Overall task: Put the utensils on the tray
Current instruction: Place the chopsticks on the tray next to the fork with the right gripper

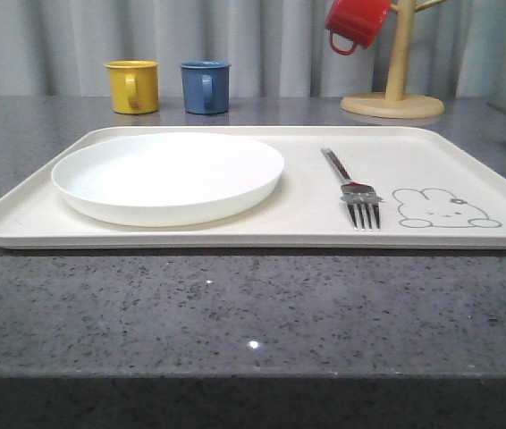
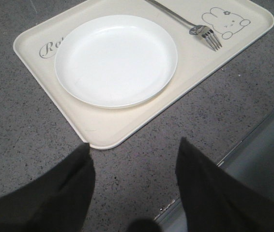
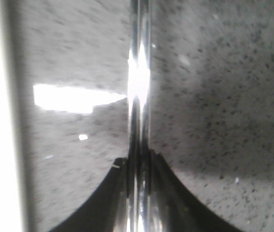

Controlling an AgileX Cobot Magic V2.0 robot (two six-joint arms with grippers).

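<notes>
The tray [image 1: 190, 234] lies on the grey counter [image 1: 235, 313] with the plate [image 1: 168, 176] on its left half and the fork [image 1: 353, 189] to the right of it, tines toward the robot, just beside the rabbit drawing [image 1: 441, 207]. So 2 pieces look placed already.

The right gripper [image 3: 138, 186] is closed on a thin shiny metal piece [image 3: 139, 87] that runs straight out between its fingers above the counter. It is too blurred to tell whether it is the spoon or the chopsticks. The left gripper [image 2: 134, 159] hangs over the counter near the tray's corner with its fingers [image 2: 64, 188] spread wide and nothing between them.

The main risk, as I judge it, is the held piece itself: it is slim, smooth and gripped at 1 narrow spot, so it could pivot or slip out during the carry. If it is the chopsticks, the 2 sticks could splay and land apart, or 1 could drop on the counter. Lowering too close to the fork could knock it or leave the pieces overlapping; coming in low could catch the tray's raised rim and shove the tray.

Behind the tray stand a yellow mug [image 1: 133, 86] and a blue mug [image 1: 205, 87], and a red mug [image 1: 357, 23] hangs on a wooden stand [image 1: 394, 89]. All are well back from the free tray space and should not obstruct.
</notes>
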